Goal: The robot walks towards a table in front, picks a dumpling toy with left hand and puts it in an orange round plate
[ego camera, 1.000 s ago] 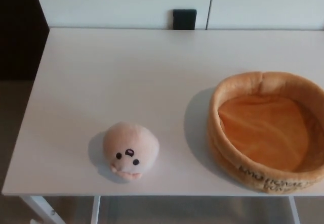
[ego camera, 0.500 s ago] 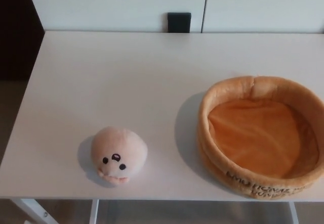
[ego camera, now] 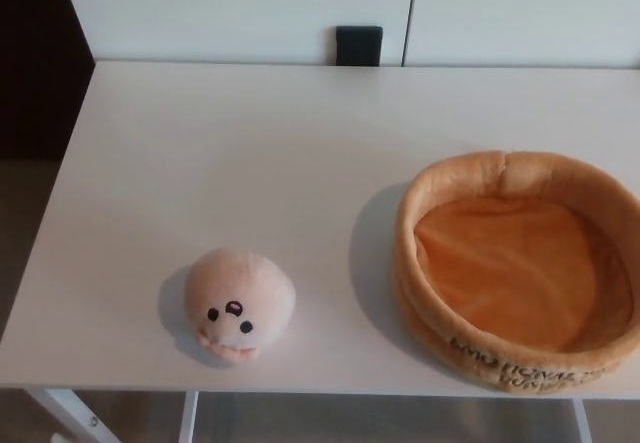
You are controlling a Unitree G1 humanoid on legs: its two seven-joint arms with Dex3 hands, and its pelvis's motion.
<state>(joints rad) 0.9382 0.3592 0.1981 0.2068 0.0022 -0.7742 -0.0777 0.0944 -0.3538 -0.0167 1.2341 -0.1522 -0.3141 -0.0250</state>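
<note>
A pale peach plush dumpling toy (ego camera: pixel 239 304) with a small black-eyed face sits near the front left edge of the white table (ego camera: pixel 250 163). To its right stands an orange round plush plate (ego camera: pixel 517 263) with a raised soft rim and dark lettering on its front wall; nothing lies inside it. A gap of bare tabletop separates the toy from the plate. Neither of my hands shows in the head view.
A white wall runs behind the table, with a small black square (ego camera: pixel 359 45) at its base. Dark space lies off the table's left edge. White table legs (ego camera: pixel 60 413) show below the front edge.
The whole picture shifted between frames as the camera moved; the toy and plate sit slightly lower and more leftward than a second ago. Neither object moved on the table.
</note>
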